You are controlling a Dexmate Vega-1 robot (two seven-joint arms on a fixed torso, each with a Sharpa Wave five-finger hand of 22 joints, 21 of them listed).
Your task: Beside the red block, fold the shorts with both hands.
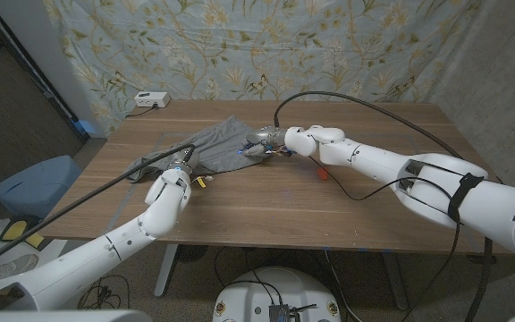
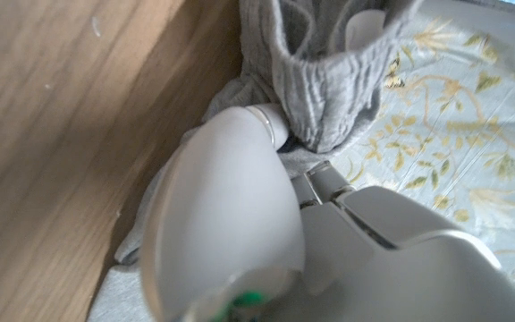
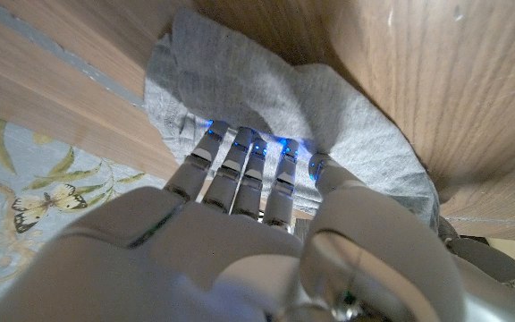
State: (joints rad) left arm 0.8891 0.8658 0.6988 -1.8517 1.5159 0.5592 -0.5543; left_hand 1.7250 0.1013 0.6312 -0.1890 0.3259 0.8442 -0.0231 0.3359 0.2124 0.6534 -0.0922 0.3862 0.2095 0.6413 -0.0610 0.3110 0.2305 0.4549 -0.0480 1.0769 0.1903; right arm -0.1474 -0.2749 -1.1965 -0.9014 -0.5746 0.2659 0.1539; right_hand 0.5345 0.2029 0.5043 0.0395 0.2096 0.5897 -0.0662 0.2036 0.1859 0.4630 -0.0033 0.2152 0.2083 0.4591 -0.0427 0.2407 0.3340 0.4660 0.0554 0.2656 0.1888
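Grey shorts (image 1: pixel 217 143) on the desk (image 1: pixel 266 210) left of the red block (image 1: pixel 325 173), each hand gripping one end: left hand (image 1: pixel 184 163) holds the near edge, right hand (image 1: pixel 265 141) the right end, ready for folding.

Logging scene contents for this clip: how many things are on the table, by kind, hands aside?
Shorts: 1, grey
Red block: 1, partly behind the right arm
White box: 1, at the far left corner
Total: 3

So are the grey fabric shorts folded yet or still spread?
Partly folded: the grey fabric shorts lie bunched, with both the left hand and right hand on them.
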